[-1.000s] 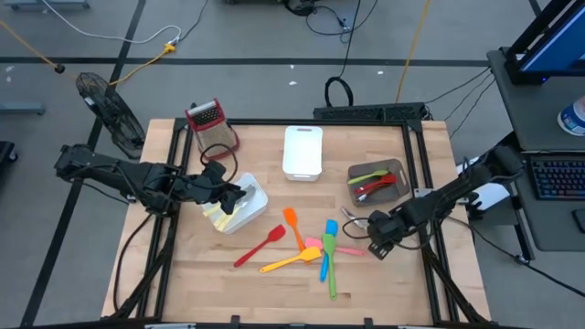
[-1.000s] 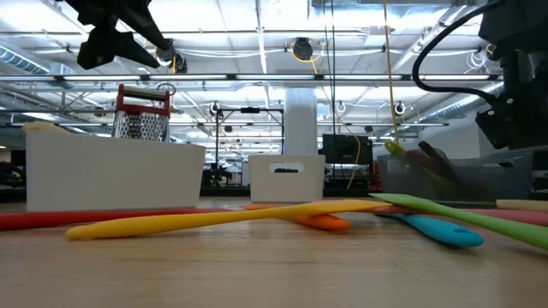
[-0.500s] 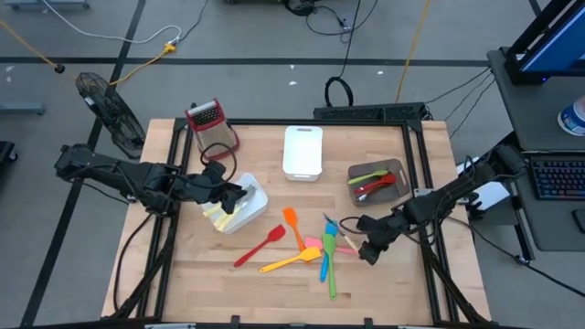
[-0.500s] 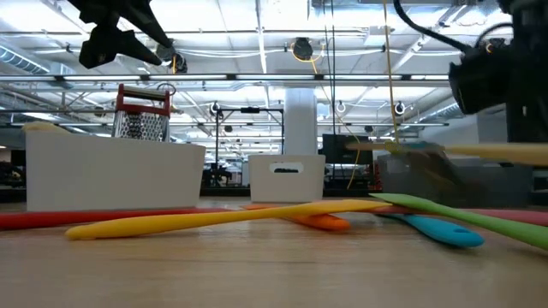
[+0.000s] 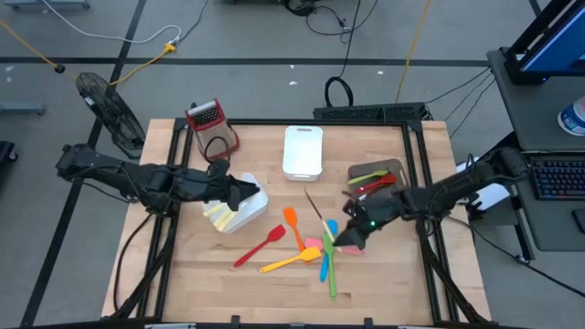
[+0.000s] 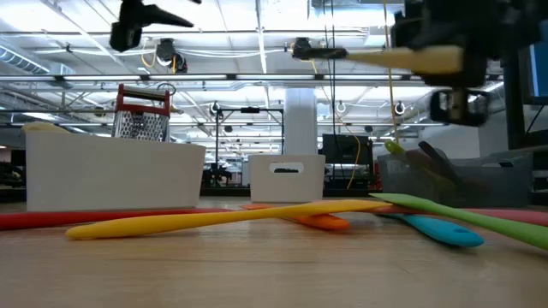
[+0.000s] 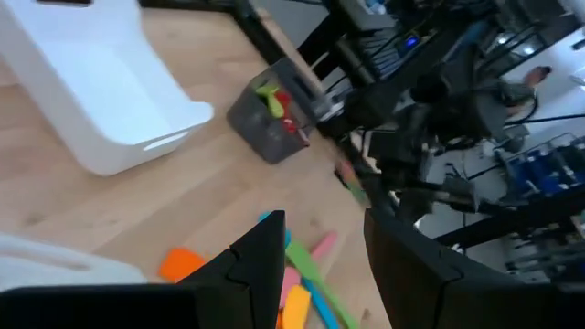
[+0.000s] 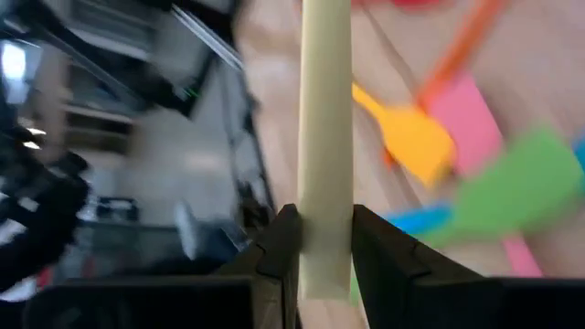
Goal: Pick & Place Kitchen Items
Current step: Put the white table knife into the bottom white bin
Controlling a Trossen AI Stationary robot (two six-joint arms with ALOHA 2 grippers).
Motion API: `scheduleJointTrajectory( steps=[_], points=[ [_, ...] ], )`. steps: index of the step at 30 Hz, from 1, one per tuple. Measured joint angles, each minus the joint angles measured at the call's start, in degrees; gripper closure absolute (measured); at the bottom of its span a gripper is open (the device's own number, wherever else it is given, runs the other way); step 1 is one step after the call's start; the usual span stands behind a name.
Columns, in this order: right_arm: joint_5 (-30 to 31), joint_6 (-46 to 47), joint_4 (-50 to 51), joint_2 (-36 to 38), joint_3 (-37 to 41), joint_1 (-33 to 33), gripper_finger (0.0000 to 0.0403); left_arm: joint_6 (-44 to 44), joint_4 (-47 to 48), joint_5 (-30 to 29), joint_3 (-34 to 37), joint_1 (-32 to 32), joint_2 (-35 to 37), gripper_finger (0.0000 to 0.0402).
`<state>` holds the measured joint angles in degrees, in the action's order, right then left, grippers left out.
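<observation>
My right gripper [image 5: 351, 238] hangs over the loose utensils in the table's middle, shut on a slim cream utensil [image 5: 322, 212] with a dark far end [image 6: 301, 50]. Below it lie the red [image 5: 260, 246], orange [image 5: 292, 222], yellow [image 5: 290, 260], pink [image 5: 313, 242], blue [image 5: 325, 251] and green [image 5: 331, 272] utensils, flat on the wood. My left gripper [image 5: 245, 191] hovers open and empty over the left white bin [image 5: 239, 212], which holds pale yellow items. In the left wrist view its fingers [image 7: 260, 265] frame the pile. My right gripper pinches the cream utensil by its handle [image 8: 326, 206] between the two fingers, which lie across it. The utensil is lifted clear of the table and lies about level [image 6: 419, 58], its dark end pointing toward the table's far left.
A grey bin [image 5: 391, 170] near the right edge holds green and red utensils. A second white bin [image 5: 302, 151] stands at the far middle, and a box grater [image 5: 211, 126] at the far left corner. Bare wood lies along the near edge.
My right gripper has moved toward the table's left and risen, carrying the cream utensil from table height up clear of the pile and turning it to lie level. My left gripper has shifted a little toward the table's right above its bin.
</observation>
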<state>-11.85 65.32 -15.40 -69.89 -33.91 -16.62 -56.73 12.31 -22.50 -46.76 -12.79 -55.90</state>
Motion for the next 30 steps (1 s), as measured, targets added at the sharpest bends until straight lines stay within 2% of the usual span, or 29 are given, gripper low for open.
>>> scheduleJointTrajectory(
  steps=[7,15,23,30],
  points=[
    [-0.5,-2.4,-15.4,0.0,-0.1,5.4,0.0333,1.1,-12.2,0.1,0.0,0.0,-5.8,0.0249],
    [-1.9,-3.0,-25.7,0.0,-0.1,8.7,0.0333,1.2,-26.4,3.0,0.0,0.4,-12.8,0.0249],
    [-1.8,-2.6,-28.5,0.0,-0.1,9.1,0.0333,2.0,-40.7,3.1,0.0,1.4,-19.5,0.0222],
    [-1.4,-2.6,-28.7,0.0,-0.1,9.1,0.0333,-0.9,-47.2,3.5,-0.5,1.9,-25.0,0.0180]
  ],
)
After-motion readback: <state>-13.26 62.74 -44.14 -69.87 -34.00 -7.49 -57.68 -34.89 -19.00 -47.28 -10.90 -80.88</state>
